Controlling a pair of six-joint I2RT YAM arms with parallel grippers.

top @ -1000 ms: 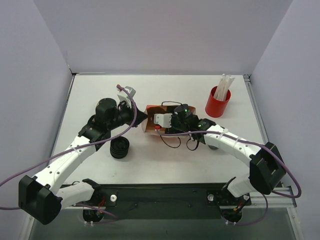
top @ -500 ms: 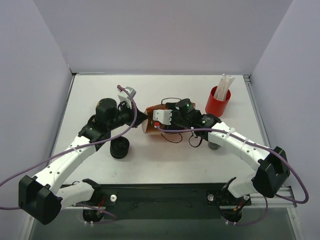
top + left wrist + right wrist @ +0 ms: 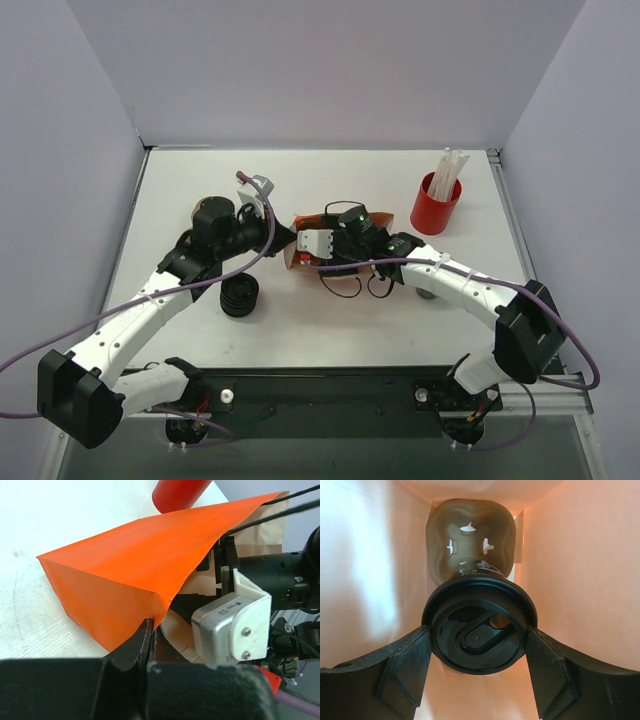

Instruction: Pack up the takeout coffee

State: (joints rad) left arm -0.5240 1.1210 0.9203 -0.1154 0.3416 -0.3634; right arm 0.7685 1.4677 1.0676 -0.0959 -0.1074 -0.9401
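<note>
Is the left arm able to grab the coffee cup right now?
Probably not: the left pincer is pinching the edge of the orange bag, and the coffee cup sits inside, gripped by the right pincer.

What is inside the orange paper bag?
Inside the orange paper bag: the takeout coffee, gripped by the right claw, and a grey moulded piece behind it. Its lid hides the cup's body.

Orange paper bag (image 3: pixel 115 575) upright mid table (image 3: pixel 190 180); red cup (image 3: pixel 436 210) w/ white straws (image 3: pixel 447 165) far R; ribbed black stack (image 3: pixel 240 296) near L.
</note>
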